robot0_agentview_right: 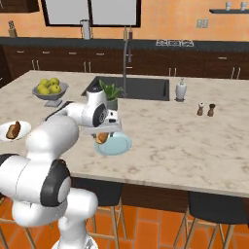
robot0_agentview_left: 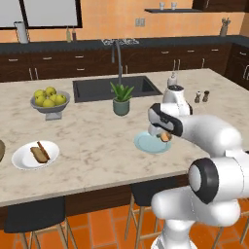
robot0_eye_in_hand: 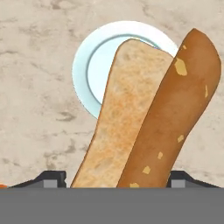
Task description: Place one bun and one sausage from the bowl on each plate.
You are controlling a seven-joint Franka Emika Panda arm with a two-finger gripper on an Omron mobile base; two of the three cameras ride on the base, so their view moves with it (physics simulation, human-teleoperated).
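Observation:
My gripper (robot0_agentview_left: pixel 165 136) is shut on a bun (robot0_eye_in_hand: pixel 118 122), which shows a pale cut face and a brown flecked crust (robot0_eye_in_hand: pixel 179 105). It hangs just over the near right part of the pale blue plate (robot0_agentview_left: pixel 148 144), whose bare rim (robot0_eye_in_hand: pixel 83 70) shows behind the bun in the hand view. From the right base view, the gripper (robot0_agentview_right: pixel 102 137) and bun hover at the left edge of the blue plate (robot0_agentview_right: pixel 119 146). The white plate (robot0_agentview_left: pixel 19 160) sits far left on the counter and carries a bun (robot0_agentview_left: pixel 37 154) and a sausage (robot0_agentview_left: pixel 44 150). A tan sliver (robot0_agentview_left: pixel 1 151) at the left edge may be the bowl.
A grey footed bowl of yellow-green fruit (robot0_agentview_left: pixel 49 103) stands at the back left. A potted plant (robot0_agentview_left: pixel 121 99) sits in front of the sink (robot0_agentview_left: pixel 115 87). A soap bottle (robot0_agentview_right: pixel 181 90) and two shakers (robot0_agentview_right: pixel 205 109) are to the right. Stools stand under the counter's front edge.

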